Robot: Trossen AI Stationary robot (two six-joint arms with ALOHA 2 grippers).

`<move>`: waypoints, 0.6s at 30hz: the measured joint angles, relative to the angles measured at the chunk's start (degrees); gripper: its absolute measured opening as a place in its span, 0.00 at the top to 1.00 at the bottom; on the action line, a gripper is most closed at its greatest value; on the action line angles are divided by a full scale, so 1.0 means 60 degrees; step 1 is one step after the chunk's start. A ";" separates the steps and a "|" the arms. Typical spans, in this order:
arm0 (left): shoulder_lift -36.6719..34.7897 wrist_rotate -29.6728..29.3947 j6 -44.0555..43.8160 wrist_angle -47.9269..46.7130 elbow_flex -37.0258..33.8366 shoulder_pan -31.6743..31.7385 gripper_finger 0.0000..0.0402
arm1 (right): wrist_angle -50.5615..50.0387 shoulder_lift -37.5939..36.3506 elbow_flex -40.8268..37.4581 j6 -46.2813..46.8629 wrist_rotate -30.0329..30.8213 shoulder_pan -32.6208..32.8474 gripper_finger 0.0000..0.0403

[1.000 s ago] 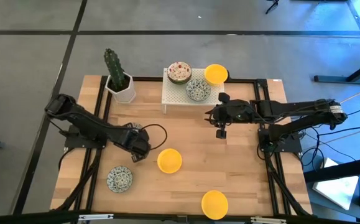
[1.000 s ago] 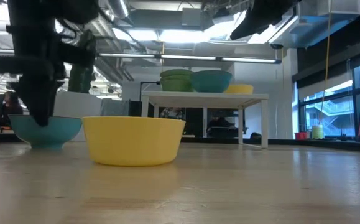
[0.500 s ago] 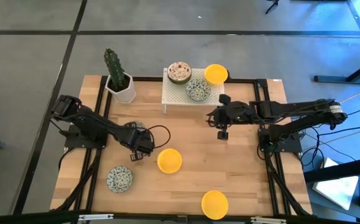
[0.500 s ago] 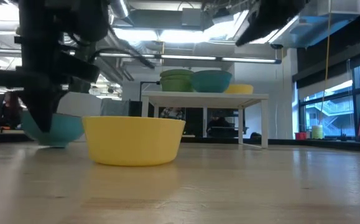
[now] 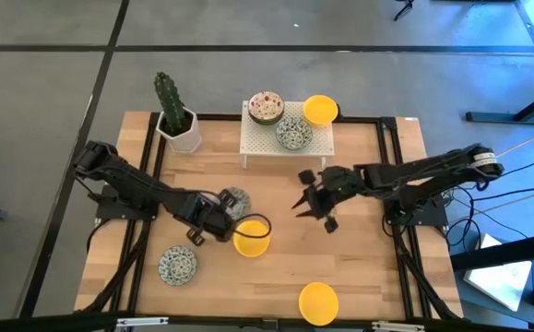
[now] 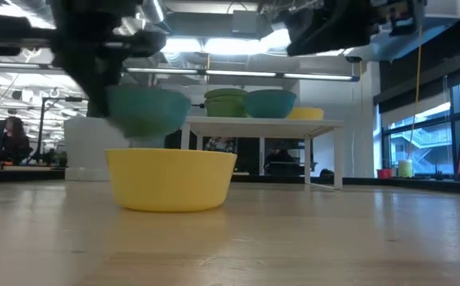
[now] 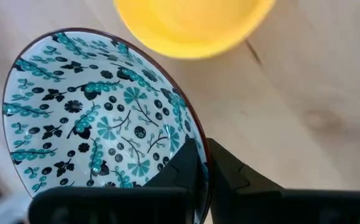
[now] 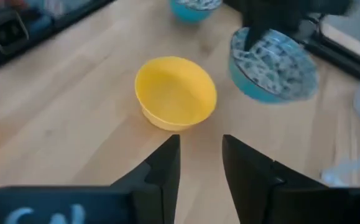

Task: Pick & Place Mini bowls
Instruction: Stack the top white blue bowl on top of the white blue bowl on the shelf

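Left tool [image 5: 222,219] clamped on rim of a small round white bowl with blue-green pattern [image 5: 236,202], carried clear of the wooden table [image 5: 359,267], just beside and slightly above a plain yellow round bowl [image 5: 252,237] sitting mid-table. In left wrist view, one finger inside the rim, one outside, pinching the patterned wall [image 7: 99,118]; yellow bowl [image 7: 192,25] just beyond. In low view, held bowl [image 6: 146,111] hanging above the yellow one [image 6: 171,179], not touching.

Right tool [image 5: 309,201] hovering mid-table, fingers apart, nothing between them, near the yellow bowl but apart from it. Right wrist view looking past the spread fingers [image 8: 164,168] at yellow bowl [image 8: 175,92] and held patterned bowl [image 8: 273,65].

Second blue-green patterned bowl [image 5: 177,266] on table at near left. Second yellow bowl [image 5: 318,302] at near edge. On small white perforated stand [image 5: 257,143] at far side: reddish-brown speckled bowls stacked [image 5: 266,107], another blue-green patterned bowl [image 5: 293,133], third yellow bowl [image 5: 320,109]. Green cactus in white square pot [image 5: 176,118] at far left corner.
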 joint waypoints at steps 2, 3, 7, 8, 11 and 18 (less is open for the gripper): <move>0.0000 0.0035 0.0778 0.0251 0.0162 0.0201 0.98 | 0.0145 0.0537 0.0309 -0.0622 0.0339 0.0140 0.69; 0.0000 0.0124 0.1152 0.0425 0.0245 0.0310 0.98 | 0.0179 0.0799 0.0514 -0.0905 0.0555 0.0190 0.67; 0.0000 0.0282 0.2578 0.1206 0.0436 0.0804 0.98 | 0.0015 0.1755 0.1424 -0.1716 0.0989 0.0255 0.60; 0.0000 0.0276 0.2849 0.1395 0.0457 0.0893 0.98 | -0.0041 0.1957 0.1605 -0.1832 0.0992 0.0255 0.58; 0.0000 0.0555 0.3523 0.1669 0.0555 0.1079 0.98 | -0.0383 0.2477 0.2098 -0.2197 0.0993 0.0259 0.54; 0.0004 0.0877 0.4135 0.1999 0.0534 0.1324 0.98 | -0.0853 0.3213 0.2899 -0.2751 0.0996 0.0287 0.52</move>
